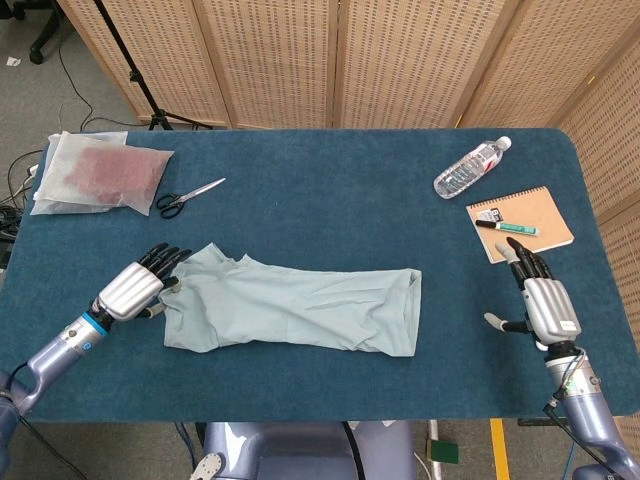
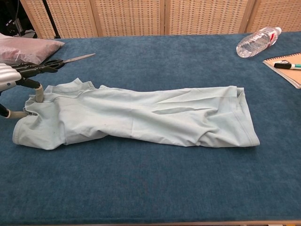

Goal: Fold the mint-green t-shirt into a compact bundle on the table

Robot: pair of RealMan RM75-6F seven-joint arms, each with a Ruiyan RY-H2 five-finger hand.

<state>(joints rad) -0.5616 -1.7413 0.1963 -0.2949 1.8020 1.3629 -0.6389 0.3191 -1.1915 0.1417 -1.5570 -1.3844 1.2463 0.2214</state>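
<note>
T-shirt (image 1: 295, 308) lies folded lengthwise into a long strip, crosswise folds left, left robot hand (image 1: 135, 288) touching its collar end with fingers spread, grasping nothing.

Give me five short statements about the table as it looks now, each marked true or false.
1. The mint-green t-shirt lies in a long strip. True.
2. The clear plastic water bottle stands upright. False: it lies on its side.
3. The left hand is at the shirt's collar end. True.
4. The right hand holds the shirt's hem. False: it is apart from the shirt.
5. The black-handled scissors rest on the brown spiral notebook. False: they lie on the blue tabletop.
</note>
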